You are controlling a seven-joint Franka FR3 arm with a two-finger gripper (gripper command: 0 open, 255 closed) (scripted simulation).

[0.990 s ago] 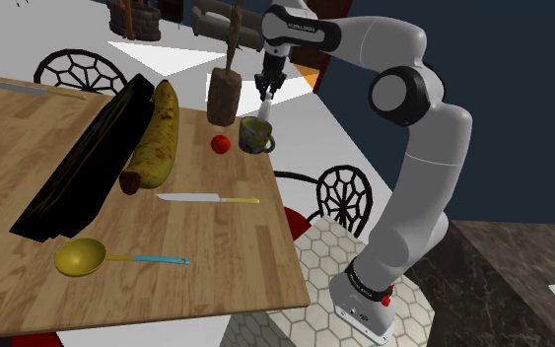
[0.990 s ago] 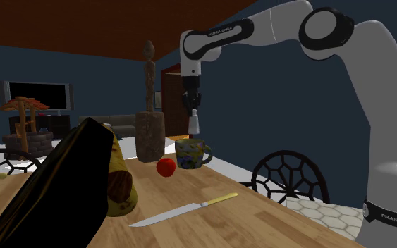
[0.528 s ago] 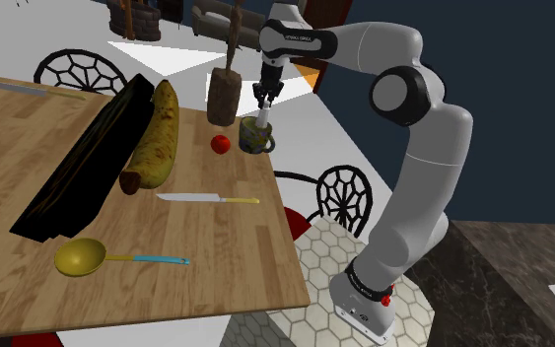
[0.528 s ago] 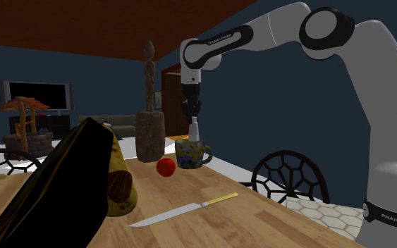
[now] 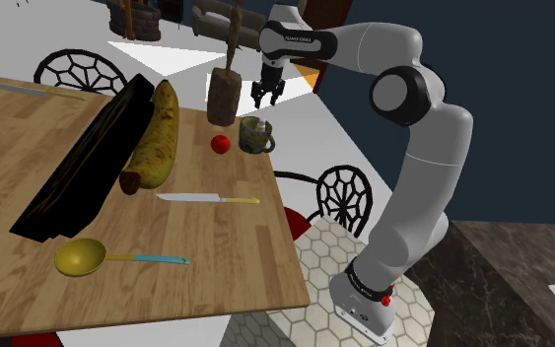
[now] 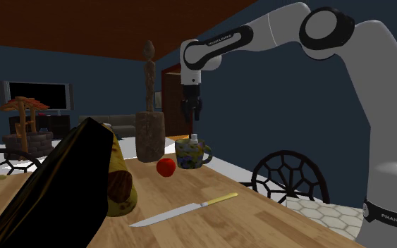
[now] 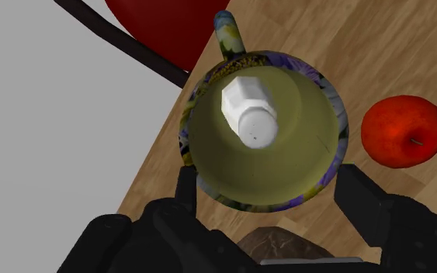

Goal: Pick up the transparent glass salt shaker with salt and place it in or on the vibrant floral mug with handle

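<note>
The white-capped salt shaker (image 7: 248, 114) stands upright inside the floral mug (image 7: 190, 116), free of the fingers. The mug (image 5: 255, 136) sits near the wooden table's far corner, its handle facing away from the apple. In the second exterior view the shaker's cap (image 6: 194, 137) pokes above the mug's rim (image 6: 190, 145). My gripper (image 5: 267, 97) hangs straight above the mug, open and holding nothing. The same gripper (image 6: 190, 118) shows a clear gap over the shaker's cap. In the wrist view the gripper (image 7: 275, 192) has its fingers spread either side of the mug.
A red apple (image 5: 220, 144) lies beside the mug. Behind it stands a wooden block with a tall figure (image 5: 223, 96). A big banana (image 5: 157, 133), a black tray (image 5: 88, 158), a knife (image 5: 209, 198) and a yellow spoon (image 5: 80, 257) lie on the table. The table edge runs just past the mug.
The gripper came down with the shaker to the mug, then let go above it. The shaker now rests in the mug on its own.
</note>
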